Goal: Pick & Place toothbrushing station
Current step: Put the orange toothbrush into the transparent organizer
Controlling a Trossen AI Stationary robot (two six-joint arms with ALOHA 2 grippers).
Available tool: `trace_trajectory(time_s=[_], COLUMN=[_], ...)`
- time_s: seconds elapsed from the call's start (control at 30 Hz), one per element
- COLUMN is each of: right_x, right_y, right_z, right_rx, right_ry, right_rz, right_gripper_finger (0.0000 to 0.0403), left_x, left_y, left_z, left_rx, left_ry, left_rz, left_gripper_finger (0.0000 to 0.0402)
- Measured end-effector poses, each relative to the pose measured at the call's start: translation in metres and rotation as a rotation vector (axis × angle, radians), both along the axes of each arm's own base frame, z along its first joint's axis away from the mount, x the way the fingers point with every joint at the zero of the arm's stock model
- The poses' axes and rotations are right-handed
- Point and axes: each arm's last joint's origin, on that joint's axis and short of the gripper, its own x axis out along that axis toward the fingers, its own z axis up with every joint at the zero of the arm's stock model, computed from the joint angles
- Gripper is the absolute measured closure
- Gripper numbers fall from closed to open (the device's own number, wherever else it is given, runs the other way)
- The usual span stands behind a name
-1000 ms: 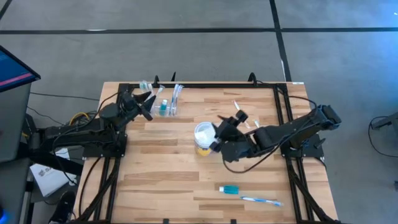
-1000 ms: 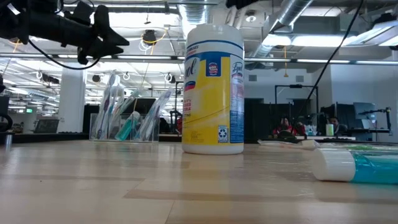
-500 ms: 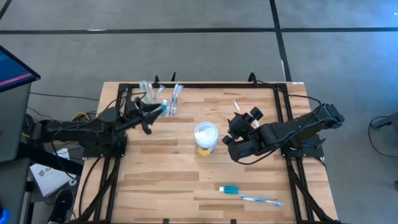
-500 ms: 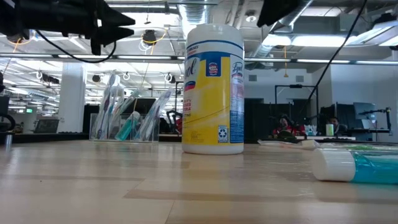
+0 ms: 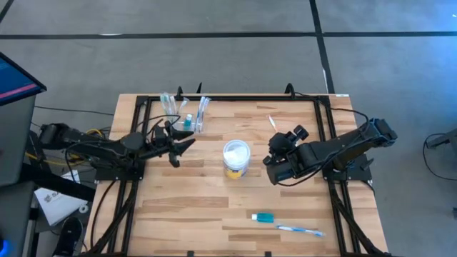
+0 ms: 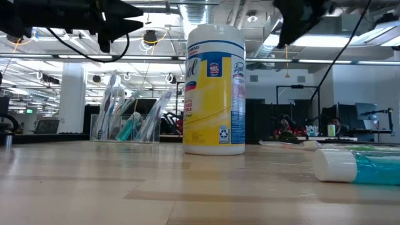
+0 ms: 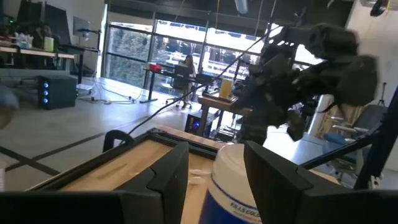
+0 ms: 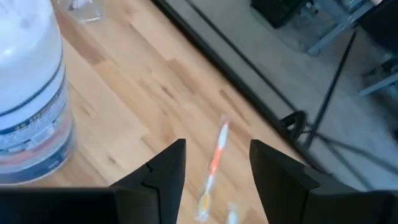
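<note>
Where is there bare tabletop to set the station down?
Bare table lies along the near left, between the wipes tub and the near edge, left of the toothpaste tube. The far left is crowded: the toothbrushing station with the left gripper, open, beside it. The right gripper, open, hovers right of the tub.

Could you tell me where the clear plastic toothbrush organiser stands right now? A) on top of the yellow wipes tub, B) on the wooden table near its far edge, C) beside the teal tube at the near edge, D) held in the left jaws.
B: the clear plastic toothbrush organiser rests on the wooden table by its far edge, with the left gripper nearer the middle and empty, its jaws open.
</note>
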Motion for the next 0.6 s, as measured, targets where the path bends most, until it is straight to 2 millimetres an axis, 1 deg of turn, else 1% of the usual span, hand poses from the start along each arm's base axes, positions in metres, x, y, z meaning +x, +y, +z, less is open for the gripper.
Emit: trace_trajectory(time_s=[0.13, 0.23, 0.37, 0.47, 0.6], right_x=[-0.015, -0.028, -0.041, -0.051, -0.058], right_y=[-0.005, -0.012, -0.024, -0.036, -0.053], right_z=[-0.021, -0.026, -0.033, -0.040, -0.051], right_rx=[0.058, 0.115, 0.215, 0.258, 0.310], right_ry=[-0.036, -0.126, -0.174, -0.170, -0.124], right_rz=[-0.010, -0.010, 0.029, 0.023, -0.006], right_gripper_finger=[0.0234, 0.0236, 0.0243, 0.0249, 0.0254], left_x=[0.004, 0.005, 0.007, 0.008, 0.012], left_y=[-0.004, -0.005, -0.008, -0.009, -0.009], left_z=[0.000, 0.001, 0.002, 0.001, -0.003], left_rx=[0.003, 0.004, 0.005, 0.005, 0.006], left_ry=[-0.010, -0.004, -0.002, 0.001, 0.026], left_rz=[-0.019, -0.021, -0.032, -0.037, -0.037], left_gripper_finger=[0.0253, 0.0253, 0.0253, 0.0253, 0.0253])
